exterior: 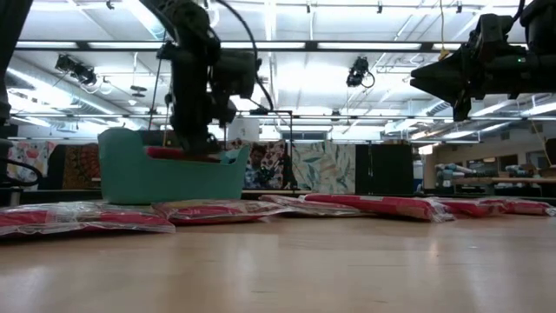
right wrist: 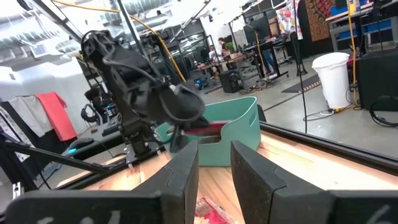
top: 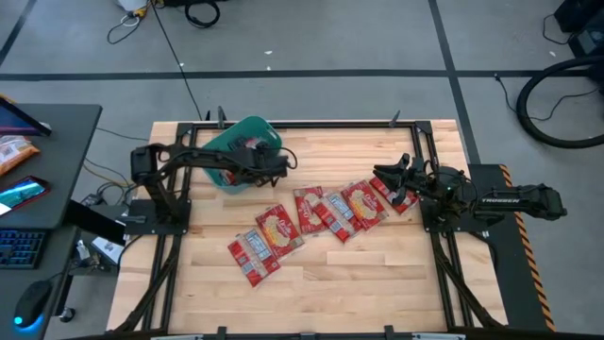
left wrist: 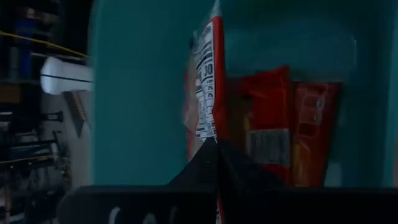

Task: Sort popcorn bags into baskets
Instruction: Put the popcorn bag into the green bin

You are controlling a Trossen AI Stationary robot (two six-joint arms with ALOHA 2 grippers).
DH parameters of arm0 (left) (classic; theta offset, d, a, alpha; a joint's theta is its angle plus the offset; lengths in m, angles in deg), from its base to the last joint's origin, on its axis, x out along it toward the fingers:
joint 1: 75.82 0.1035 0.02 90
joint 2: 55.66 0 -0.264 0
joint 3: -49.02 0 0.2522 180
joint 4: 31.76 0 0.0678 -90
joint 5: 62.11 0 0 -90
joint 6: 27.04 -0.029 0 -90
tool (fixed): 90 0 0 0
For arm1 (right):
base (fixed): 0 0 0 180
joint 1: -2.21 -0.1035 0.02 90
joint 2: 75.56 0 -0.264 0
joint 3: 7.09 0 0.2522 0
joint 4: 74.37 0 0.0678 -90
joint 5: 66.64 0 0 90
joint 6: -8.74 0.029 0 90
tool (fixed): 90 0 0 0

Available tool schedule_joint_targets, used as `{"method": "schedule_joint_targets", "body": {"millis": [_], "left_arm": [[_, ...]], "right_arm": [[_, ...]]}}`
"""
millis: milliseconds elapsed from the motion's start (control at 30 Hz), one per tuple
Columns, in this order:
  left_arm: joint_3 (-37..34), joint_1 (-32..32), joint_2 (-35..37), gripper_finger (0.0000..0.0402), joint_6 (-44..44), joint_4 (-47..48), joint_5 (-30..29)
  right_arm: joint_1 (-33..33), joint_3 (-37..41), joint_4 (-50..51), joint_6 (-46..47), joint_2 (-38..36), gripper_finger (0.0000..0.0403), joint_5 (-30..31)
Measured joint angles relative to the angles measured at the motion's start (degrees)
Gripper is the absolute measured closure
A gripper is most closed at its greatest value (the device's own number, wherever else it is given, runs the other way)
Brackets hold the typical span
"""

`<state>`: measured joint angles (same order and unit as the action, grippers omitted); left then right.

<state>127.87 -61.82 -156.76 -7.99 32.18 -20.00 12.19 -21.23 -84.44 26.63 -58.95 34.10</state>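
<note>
Far left, off the bench, a dark side desk point(top: 57, 123) w/ an orange packet point(top: 14, 151), not part of the job. On the bench point(top: 377, 283) itself, the teal basket point(top: 247, 132) sits near the back-left corner. Left gripper point(top: 253, 159) is down inside/over it, fingers pinched shut on a popcorn bag point(left wrist: 208, 81); left wrist view shows that bag held edge-on w/ its nutrition label showing, and at least one more red bag point(left wrist: 292, 130) already lying against the basket wall. So the step in hand looks like the drop-off: bag is over the basket, not yet let go. Next move prob. calls for opening the fingers so the bag falls flat, then lifting clear of the rim before swinging out. Moving right: loose bags point(top: 311, 212) lie in a ragged, overlapping row across mid-bench, approx. six or seven, from the lower-left pair point(top: 255, 255) up toward the right arm. Overlap means the next pick needs a bag w/ a free edge, else two may come up together. Right gripper point(top: 394, 178) hovers above the row's right-hand end, above a bag point(top: 401, 198); in its wrist view its fingers point(right wrist: 180, 174) stand narrowly apart, holding nothing.
</note>
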Motion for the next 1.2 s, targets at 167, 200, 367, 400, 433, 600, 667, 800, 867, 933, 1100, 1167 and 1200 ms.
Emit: {"method": "schedule_joint_targets", "body": {"millis": [167,200,367,400,433,600,667,800,867,933,1100,1167,1200], "left_arm": [[-3.86,2.39,0.0,0.0392,-3.79,-7.15,2.33],[-4.34,2.71,0.0,0.0385,-4.67,-7.77,2.36],[-5.04,2.79,0.0,0.0325,-5.83,-8.27,2.27],[-5.04,2.42,0.0,0.0312,-5.83,-8.16,2.07],[-5.04,2.01,0.0,0.03,-6.07,-8.04,1.71],[-5.19,-1.22,0.01,0.0257,-8.23,-8.05,-3.99],[-6.28,-2.14,1.1,0.0249,-8.86,-9.18,-6.18],[-12.07,-2.69,5.49,0.0245,-14.89,-20.12,-4.31],[-15.35,-2.56,8.5,0.0245,-17.73,-26.31,-0.46],[-17.98,-2.6,11.51,0.0245,-19.01,-31.48,2.01],[-19.76,-4.17,16.64,0.0244,-19.79,-36.57,2.46],[-19.77,-5.36,17.99,0.0244,-20.76,-36.5,2.82],[-19.75,-6.08,18.51,0.0244,-21.46,-36.85,3.07]], "right_arm": [[-0.02,0.0,-0.11,-0.01,0.0,0.0305,0.0],[0.0,0.0,-0.11,0.0,0.0,0.0305,0.03],[-0.02,0.0,-0.11,-0.01,0.0,0.0305,0.03],[0.0,0.0,-0.09,-0.02,0.0,0.0305,0.03],[0.0,0.0,-0.11,0.0,0.0,0.0305,0.03],[0.0,0.0,-0.09,-0.01,0.0,0.0305,0.03],[-0.02,0.0,-0.09,-0.02,0.0,0.0305,0.03],[0.0,0.0,-0.08,-0.02,0.0,0.0305,0.0],[-0.01,0.0,-0.1,-0.01,0.0,0.0305,-0.03],[0.0,0.0,-0.08,0.0,0.0,0.0305,-0.08],[0.0,0.0,-0.08,0.0,-0.02,0.0305,-0.08],[-0.01,0.0,-0.19,-0.01,0.0,0.0305,-0.16],[0.0,0.0,-0.22,-0.01,-0.02,0.0305,-0.16]]}}
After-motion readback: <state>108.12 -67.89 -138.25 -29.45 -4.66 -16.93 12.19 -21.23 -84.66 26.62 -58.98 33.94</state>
